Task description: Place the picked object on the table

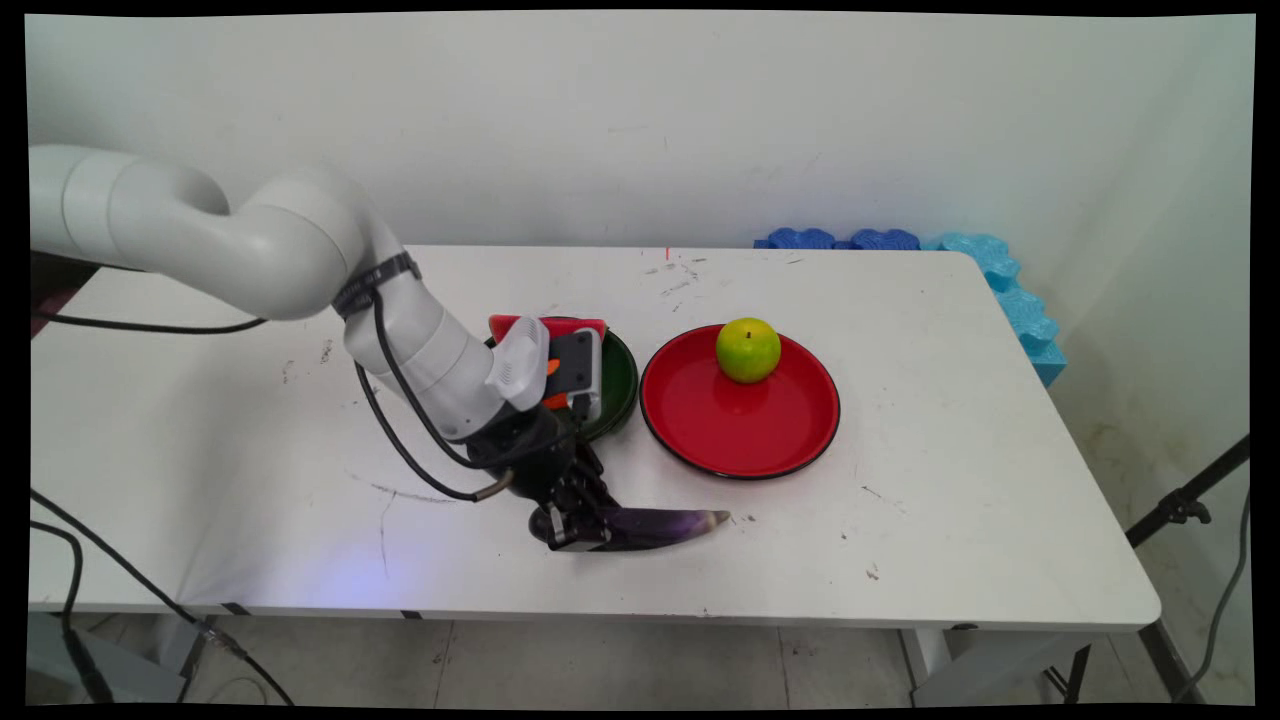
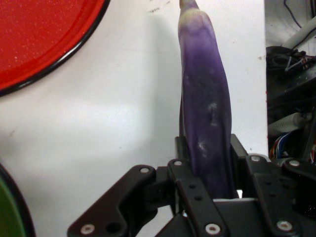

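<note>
Eggplant point(image 1: 650, 524), purple, long and slender, is held just above the white table point(image 1: 960, 480) near its front edge, forward of the red plate point(image 1: 740, 420) and well clear of it. Its long axis runs left to right across the table, with the pale tip pointing right. Gripper point(image 1: 572, 528) is low over the stem end at the left, fingers closed against the eggplant's two sides. A green apple point(image 1: 748, 350) sits on the red plate; a dark green plate point(image 1: 618, 385) stands behind the arm.
</note>
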You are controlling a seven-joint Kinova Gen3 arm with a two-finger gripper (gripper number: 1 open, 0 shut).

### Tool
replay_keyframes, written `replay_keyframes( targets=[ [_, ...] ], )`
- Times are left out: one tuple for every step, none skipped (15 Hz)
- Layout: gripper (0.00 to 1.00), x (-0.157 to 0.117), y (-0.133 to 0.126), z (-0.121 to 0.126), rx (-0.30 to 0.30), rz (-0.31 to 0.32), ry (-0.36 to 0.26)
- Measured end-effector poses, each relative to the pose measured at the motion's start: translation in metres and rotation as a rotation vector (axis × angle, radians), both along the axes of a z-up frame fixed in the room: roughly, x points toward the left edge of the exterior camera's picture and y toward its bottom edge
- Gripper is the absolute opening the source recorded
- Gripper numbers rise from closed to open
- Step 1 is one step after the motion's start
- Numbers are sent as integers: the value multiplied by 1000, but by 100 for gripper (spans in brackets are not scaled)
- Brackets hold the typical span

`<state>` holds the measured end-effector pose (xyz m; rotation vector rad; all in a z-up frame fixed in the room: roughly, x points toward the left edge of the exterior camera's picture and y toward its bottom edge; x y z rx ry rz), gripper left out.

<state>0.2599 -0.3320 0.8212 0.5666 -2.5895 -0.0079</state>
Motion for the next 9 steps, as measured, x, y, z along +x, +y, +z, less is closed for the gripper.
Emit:
replay_keyframes(
  targets=[
    [0,0,0,-3,-2,-1,0],
    [0,0,0,-5,-4,-2,2],
    [0,0,0,-7,-5,-3,3],
    [100,-1,0,-8,-7,-4,4],
    [100,-1,0,-9,-8,-5,6],
    [100,-1,0,-9,-10,-6,10],
    [100,-2,-1,-7,-12,-9,17],
    [100,-3,-2,-5,-16,-9,24],
    [100,-3,-3,0,-19,-10,32]
  ],
)
